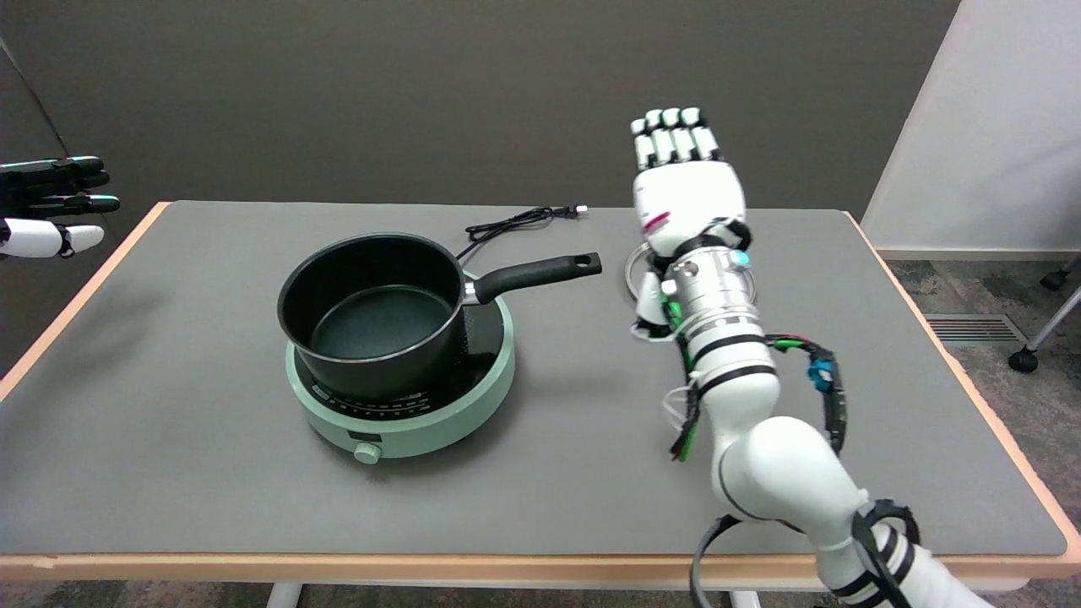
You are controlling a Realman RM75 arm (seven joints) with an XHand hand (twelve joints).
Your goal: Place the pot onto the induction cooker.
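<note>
A black pot (376, 314) with a long black handle (540, 274) sits on the mint-green induction cooker (405, 397), its handle pointing right. My right hand (684, 190) is raised to the right of the handle's tip, apart from it, fingers straight and extended upward, holding nothing. The arm reaches in from the lower right.
A glass lid (635, 272) lies behind my right wrist, mostly hidden by it. The cooker's black cord (515, 222) trails toward the table's back edge. The idle left hand (51, 207) hangs at the upper left. The grey table (169, 473) has an orange rim.
</note>
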